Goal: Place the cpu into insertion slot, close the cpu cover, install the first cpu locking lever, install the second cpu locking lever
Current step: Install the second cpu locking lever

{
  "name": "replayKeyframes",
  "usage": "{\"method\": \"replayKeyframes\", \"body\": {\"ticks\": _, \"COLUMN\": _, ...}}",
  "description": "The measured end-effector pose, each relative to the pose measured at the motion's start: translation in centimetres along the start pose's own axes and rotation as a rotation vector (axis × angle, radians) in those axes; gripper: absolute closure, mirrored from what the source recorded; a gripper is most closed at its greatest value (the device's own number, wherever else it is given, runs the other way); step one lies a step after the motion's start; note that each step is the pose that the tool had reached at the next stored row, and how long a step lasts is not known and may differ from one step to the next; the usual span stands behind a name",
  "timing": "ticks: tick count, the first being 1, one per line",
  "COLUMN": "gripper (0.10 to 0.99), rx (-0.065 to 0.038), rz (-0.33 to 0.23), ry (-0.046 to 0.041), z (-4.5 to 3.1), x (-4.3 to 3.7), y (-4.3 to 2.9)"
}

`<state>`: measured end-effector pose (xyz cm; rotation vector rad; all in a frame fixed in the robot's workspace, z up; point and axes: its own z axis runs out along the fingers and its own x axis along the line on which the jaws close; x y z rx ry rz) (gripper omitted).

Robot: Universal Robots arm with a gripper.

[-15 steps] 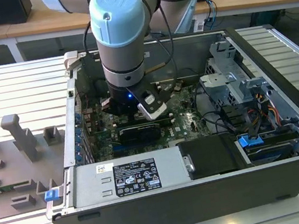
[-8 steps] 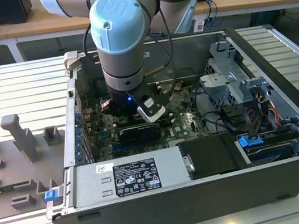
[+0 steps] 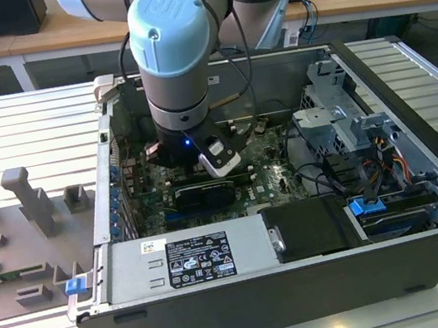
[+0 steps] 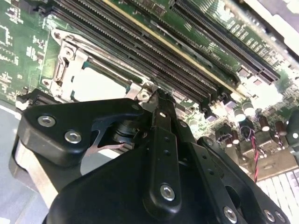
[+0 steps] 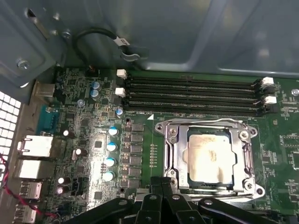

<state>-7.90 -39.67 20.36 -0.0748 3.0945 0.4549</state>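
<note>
Black fingers (image 5: 161, 184) beside silver cpu cover (image 5: 174, 154)

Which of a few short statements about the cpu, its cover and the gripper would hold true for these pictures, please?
1. The cpu sits in the insertion slot. True.
2. The cpu cover stands upright, swung open. False: it lies flat, framing the chip.
3. The gripper is at the socket's edge. True.
4. The memory slots lie beside the socket. True.
5. The gripper holds the cpu. False: the chip lies in the socket.
</note>
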Motion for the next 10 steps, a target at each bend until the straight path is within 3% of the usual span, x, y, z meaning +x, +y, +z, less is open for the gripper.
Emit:
{"method": "replayKeyframes", "body": {"ticks": 6, "gripper": 0.98, "rx": 0.0, "rz": 0.0, "ry": 0.0, "z": -1.26, "x": -0.03, "y": 0.39}}
{"method": "replayKeyframes", "body": {"ticks": 10, "gripper": 0.98, "rx": -0.001, "rz": 0.0, "ry": 0.0, "z": -1.56, "x": -0.03, "y": 0.49}}
